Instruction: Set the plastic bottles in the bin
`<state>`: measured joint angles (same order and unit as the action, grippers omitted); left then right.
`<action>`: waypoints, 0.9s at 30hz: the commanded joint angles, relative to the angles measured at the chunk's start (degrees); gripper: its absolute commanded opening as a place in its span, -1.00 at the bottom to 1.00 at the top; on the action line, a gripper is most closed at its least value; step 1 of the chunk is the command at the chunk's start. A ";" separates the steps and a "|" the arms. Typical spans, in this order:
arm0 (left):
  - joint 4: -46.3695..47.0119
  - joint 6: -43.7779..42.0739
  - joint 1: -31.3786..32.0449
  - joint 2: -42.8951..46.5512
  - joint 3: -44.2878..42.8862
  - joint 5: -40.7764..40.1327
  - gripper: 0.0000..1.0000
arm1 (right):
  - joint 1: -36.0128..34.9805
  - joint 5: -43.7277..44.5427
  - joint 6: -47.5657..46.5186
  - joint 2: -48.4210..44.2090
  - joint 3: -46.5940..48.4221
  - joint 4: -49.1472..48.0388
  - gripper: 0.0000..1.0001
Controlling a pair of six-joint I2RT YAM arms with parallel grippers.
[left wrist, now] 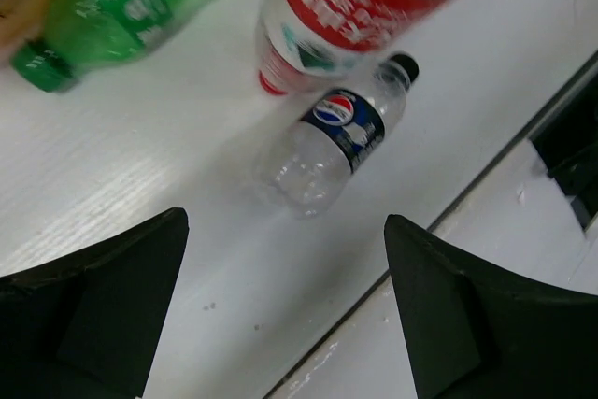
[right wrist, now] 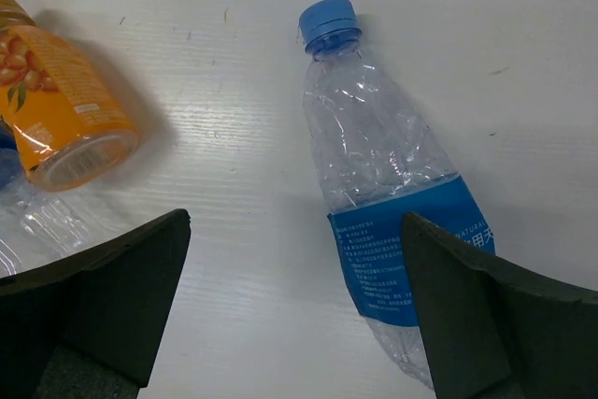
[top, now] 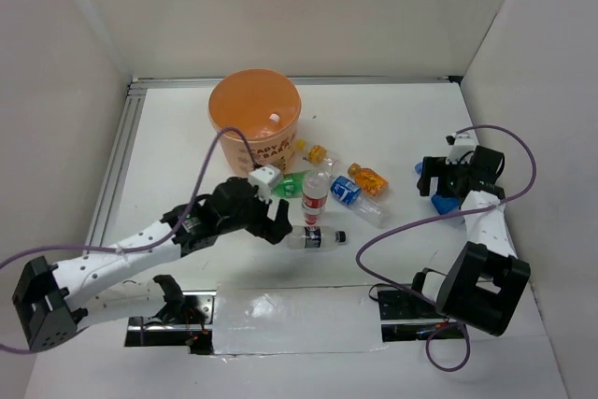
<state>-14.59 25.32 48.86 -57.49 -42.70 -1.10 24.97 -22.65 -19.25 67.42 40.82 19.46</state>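
The orange bin point(top: 254, 117) stands at the back of the table. Several bottles lie in front of it: a green one point(top: 294, 184), a red-label one point(top: 316, 195), a Pepsi bottle point(top: 313, 237), a blue-label one point(top: 346, 192) and an orange one point(top: 367, 178). My left gripper point(top: 276, 221) is open and empty just above the Pepsi bottle point(left wrist: 341, 142), which lies ahead of the fingers point(left wrist: 285, 306). My right gripper point(top: 432, 184) is open over a blue-capped, blue-label bottle point(right wrist: 392, 193) lying on the table, partly under the right finger.
A small amber bottle point(top: 318, 152) lies near the bin. The orange bottle point(right wrist: 61, 105) lies left of the right gripper. White walls enclose the table, and a metal rail point(top: 117, 170) runs along the left.
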 commanded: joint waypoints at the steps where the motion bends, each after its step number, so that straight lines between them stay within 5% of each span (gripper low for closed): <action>1: 2.37 -2.90 5.97 -3.23 -3.61 -3.46 0.98 | 0.52 -1.25 -1.06 -0.62 1.19 -0.05 1.00; 8: 2.37 -4.93 13.80 -12.20 -6.61 -8.65 0.94 | 2.27 -7.83 -8.16 -3.25 0.67 3.29 1.00; 13: 4.21 -6.07 16.18 -15.88 -7.14 -9.71 0.74 | 2.27 -10.83 -10.99 -3.26 0.05 4.96 -0.33; 15: 4.22 -6.60 16.88 -17.29 -8.53 -9.71 0.57 | 2.27 -11.45 -11.60 -3.26 0.57 5.58 -0.06; 16: 4.22 -7.12 16.88 -18.00 -8.54 -9.71 0.52 | 2.27 -11.97 -11.60 -3.26 0.58 5.59 0.25; 17: 4.22 -7.13 17.49 -19.48 -9.06 -9.71 0.50 | 2.27 -11.97 -11.60 -3.26 0.58 5.59 0.82; 18: 4.74 -7.82 17.50 -20.19 -9.07 -8.92 0.50 | 2.27 -11.97 -11.60 -3.26 0.58 5.59 0.97; 23: 6.76 -8.89 18.02 -25.20 -9.69 -10.49 0.91 | 2.27 -13.11 -12.65 -2.11 0.58 6.11 1.00; 27: 8.69 -9.41 18.55 -28.89 -10.21 -17.51 0.98 | 2.27 -13.64 -12.66 -1.50 0.58 6.11 1.00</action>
<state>-8.91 16.86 67.07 -84.42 -50.76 -13.65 26.94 -34.41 -31.03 65.80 40.80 24.86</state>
